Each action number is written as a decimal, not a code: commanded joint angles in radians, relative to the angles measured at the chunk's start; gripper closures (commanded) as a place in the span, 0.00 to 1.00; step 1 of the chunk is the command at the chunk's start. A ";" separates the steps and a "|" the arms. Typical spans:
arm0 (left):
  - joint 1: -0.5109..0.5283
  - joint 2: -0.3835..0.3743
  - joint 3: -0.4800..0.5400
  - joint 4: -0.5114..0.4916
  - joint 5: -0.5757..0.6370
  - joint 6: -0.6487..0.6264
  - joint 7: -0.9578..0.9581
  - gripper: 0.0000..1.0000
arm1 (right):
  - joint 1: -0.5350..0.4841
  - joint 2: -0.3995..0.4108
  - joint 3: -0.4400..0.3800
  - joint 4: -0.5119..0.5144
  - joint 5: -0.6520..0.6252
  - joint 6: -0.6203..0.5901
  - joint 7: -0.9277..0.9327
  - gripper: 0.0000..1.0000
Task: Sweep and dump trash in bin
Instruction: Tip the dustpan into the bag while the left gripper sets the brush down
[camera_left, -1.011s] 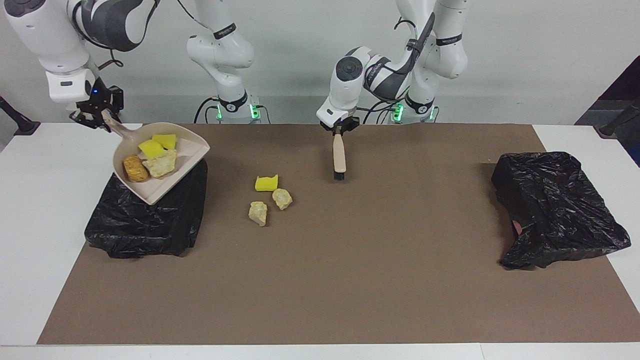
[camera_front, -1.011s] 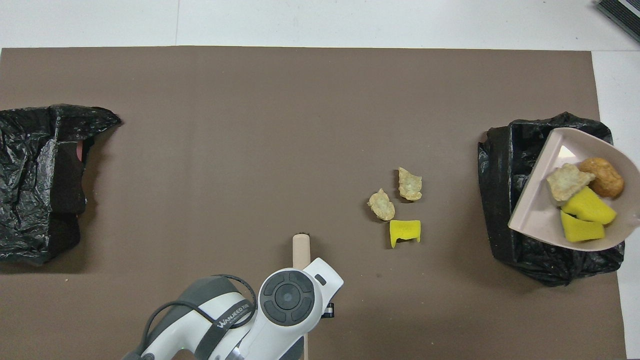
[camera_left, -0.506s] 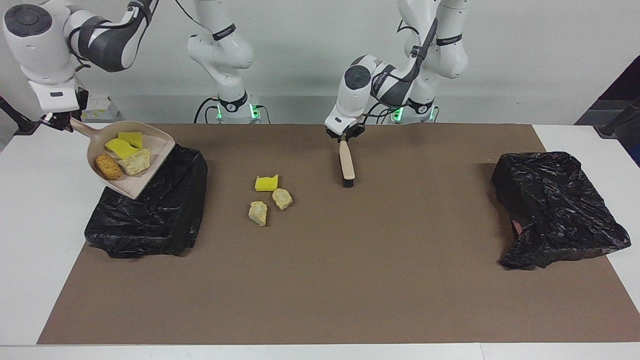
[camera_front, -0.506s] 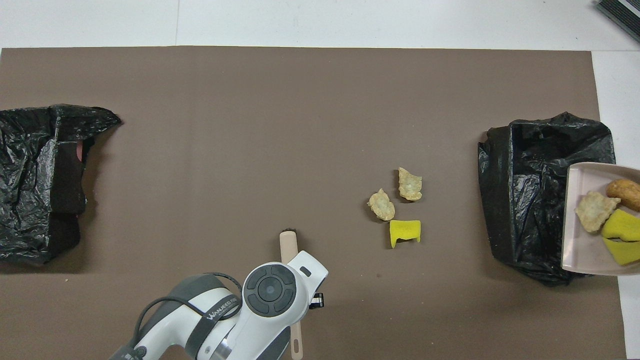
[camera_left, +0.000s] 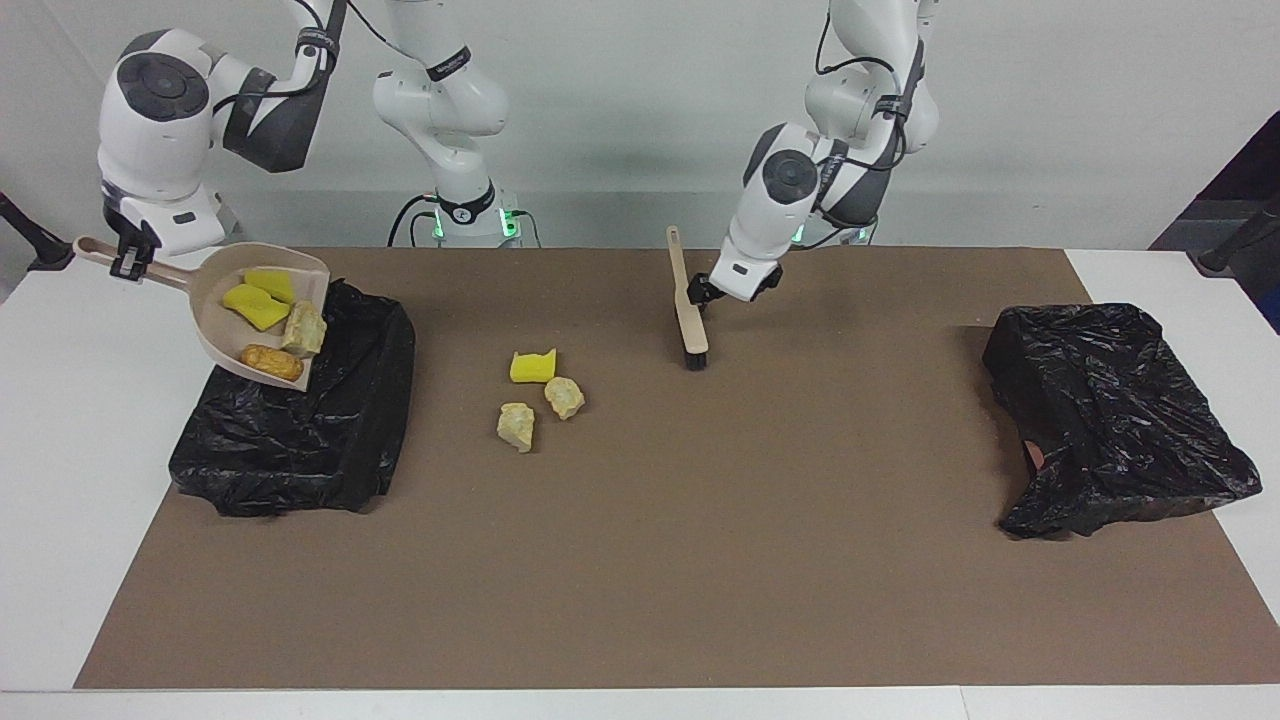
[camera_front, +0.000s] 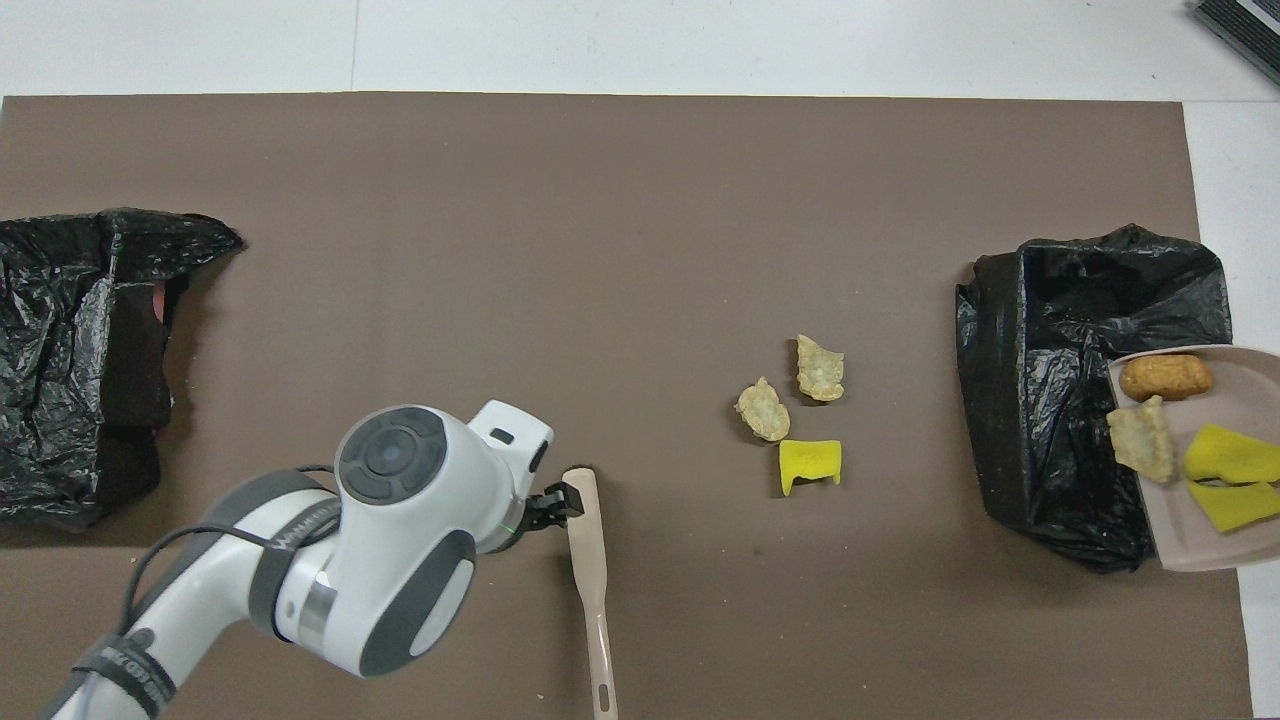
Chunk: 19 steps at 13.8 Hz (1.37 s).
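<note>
dustpan (camera_left: 262, 312): held by its handle in the right gripper (camera_left: 128, 262), whose fingers are clamped on it; the pan is tipped over the edge of the black-bagged bin (camera_left: 300, 430) at the right arm's end of the table.
load in pan: two yellow sponge pieces (camera_left: 258, 298), one pale lump (camera_left: 304, 328) and one orange-brown chunk (camera_left: 272, 362), bunched at the lower lip.
spill risk: the lip sits over the bin's edge rather than its middle, so, as I judge it, a piece could slide off onto the bag's outside or the table.
loose trash (camera_left: 540, 392): one yellow sponge piece and two pale lumps lie on the brown mat between that bin and the brush (camera_left: 688, 308), not yet swept.
left gripper (camera_left: 705, 295): spread wide just beside the brush, which stands on its bristles, leaning.
brush risk: it seems unsupported and may topple flat, making a regrasp awkward.
second bagged bin (camera_left: 1110, 420): at the left arm's end, unused.
</note>
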 joint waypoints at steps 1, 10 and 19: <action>0.063 -0.003 -0.009 0.075 0.018 -0.048 -0.010 0.00 | 0.039 -0.005 0.000 -0.007 -0.074 0.010 -0.029 1.00; 0.374 0.072 -0.009 0.430 0.158 -0.273 0.609 0.00 | 0.166 -0.045 0.002 -0.085 -0.284 -0.118 0.281 1.00; 0.669 0.070 -0.009 0.470 0.161 -0.284 0.772 0.00 | 0.251 -0.085 0.074 -0.099 -0.361 -0.290 0.427 1.00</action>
